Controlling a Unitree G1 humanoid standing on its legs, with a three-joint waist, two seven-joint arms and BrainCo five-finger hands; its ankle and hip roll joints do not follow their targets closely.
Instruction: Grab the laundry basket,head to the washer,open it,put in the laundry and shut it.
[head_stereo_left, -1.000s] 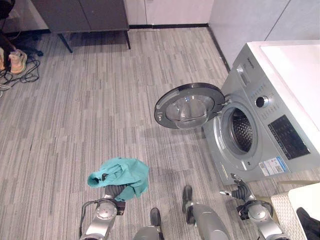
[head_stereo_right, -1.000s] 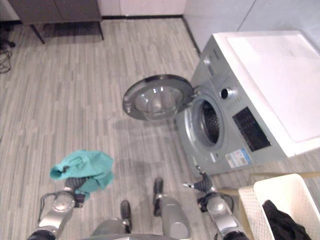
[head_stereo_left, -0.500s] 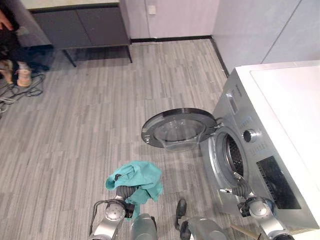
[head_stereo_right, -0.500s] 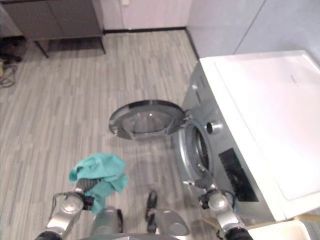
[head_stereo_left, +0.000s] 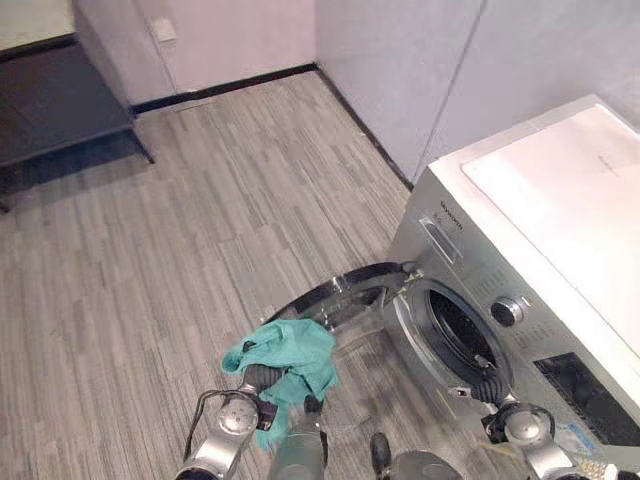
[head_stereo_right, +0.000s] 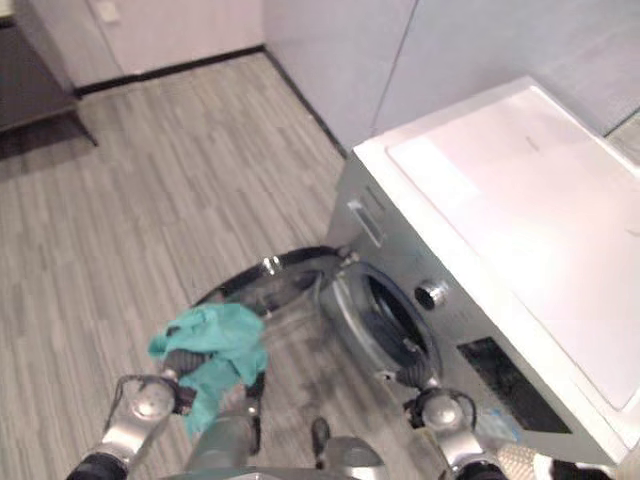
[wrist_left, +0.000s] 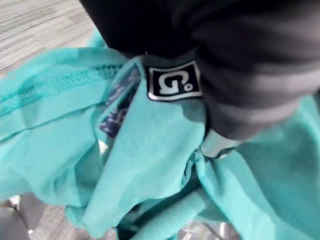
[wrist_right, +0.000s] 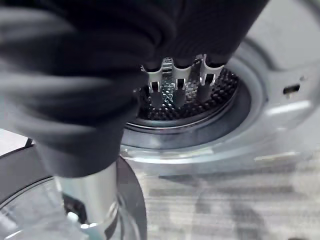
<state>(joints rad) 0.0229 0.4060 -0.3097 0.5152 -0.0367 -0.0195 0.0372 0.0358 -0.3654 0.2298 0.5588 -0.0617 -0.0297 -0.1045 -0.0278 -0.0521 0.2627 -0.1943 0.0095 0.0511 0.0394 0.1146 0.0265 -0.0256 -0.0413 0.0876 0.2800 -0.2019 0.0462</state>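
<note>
The left hand (head_stereo_left: 262, 378) holds a teal garment (head_stereo_left: 285, 352) low at the near left of the scene, with the cloth bunched and draped over the dark ribbed cover so that its folds hang down on the near side. In the left wrist view the same teal fabric (wrist_left: 150, 150) spreads below the hand and to both sides, a stitched hem and a small printed patch showing among the creases (a silver finger shows through the folds); the hand is clenched on the garment.

To the right stands the silver front-loading washing machine (head_stereo_left: 520, 270), its white top panel broad and flat, a round control knob (head_stereo_left: 507, 311) on its slanted front. The round door (head_stereo_left: 345, 300) is swung wide open to the left, its glass bowl facing up over the grey wood-pattern floor (head_stereo_left: 150, 260), and the garment hangs just beside the door's near edge. The drum opening (head_stereo_left: 458, 330) is uncovered, dark inside.

The right hand (head_stereo_left: 482, 385) hangs low at the near right, just before the drum opening. In the right wrist view its fingers (wrist_right: 177, 82) point in a row toward the perforated metal drum (wrist_right: 220, 90), straight and relaxed, grasping nothing
</note>
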